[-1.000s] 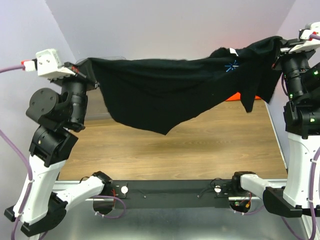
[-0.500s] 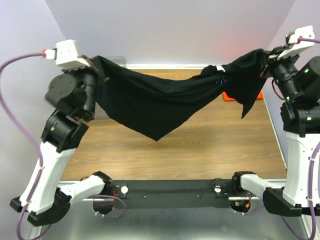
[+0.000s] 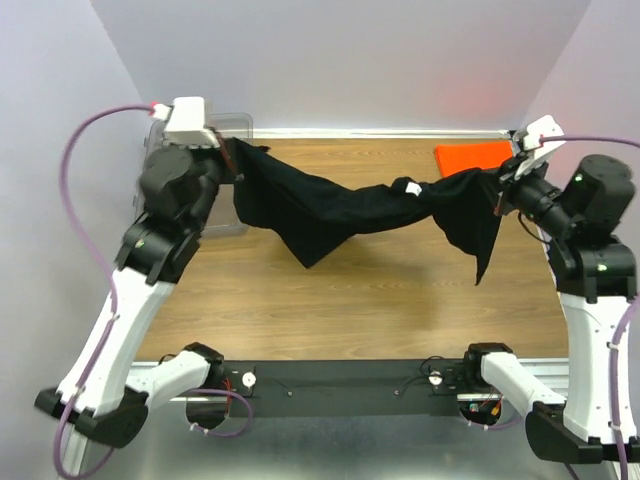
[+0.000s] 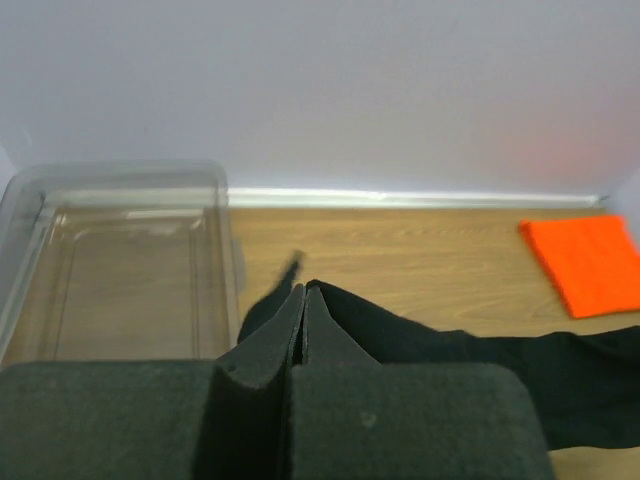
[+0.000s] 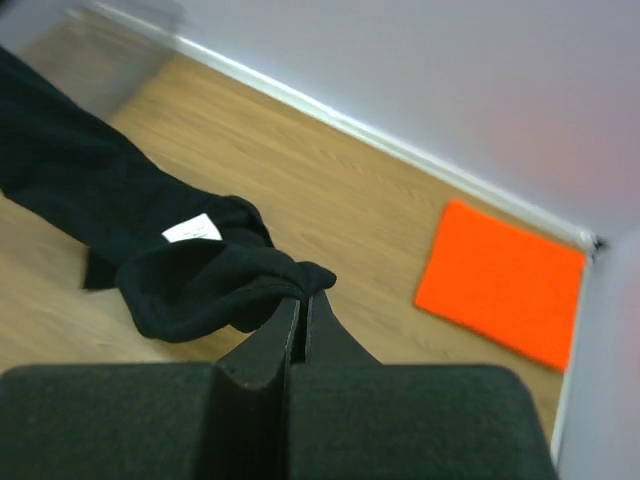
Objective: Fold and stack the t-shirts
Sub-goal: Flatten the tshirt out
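The black t-shirt hangs stretched between both arms above the wooden table, sagging in the middle, with a white neck label showing. My left gripper is shut on its left end, and the cloth trails off to the right of the closed tips. My right gripper is shut on the shirt's right end, a flap dangling below it. The orange t-shirt lies folded flat at the far right corner; both wrist views show the orange t-shirt.
A clear plastic bin stands at the table's far left, just behind my left gripper, against the back wall. The bin is partly hidden by the left arm. The side walls stand close to each arm.
Both grippers have dropped and moved closer together, carrying the black shirt lower. The shirt now sags more loosely, and the orange shirt is uncovered.
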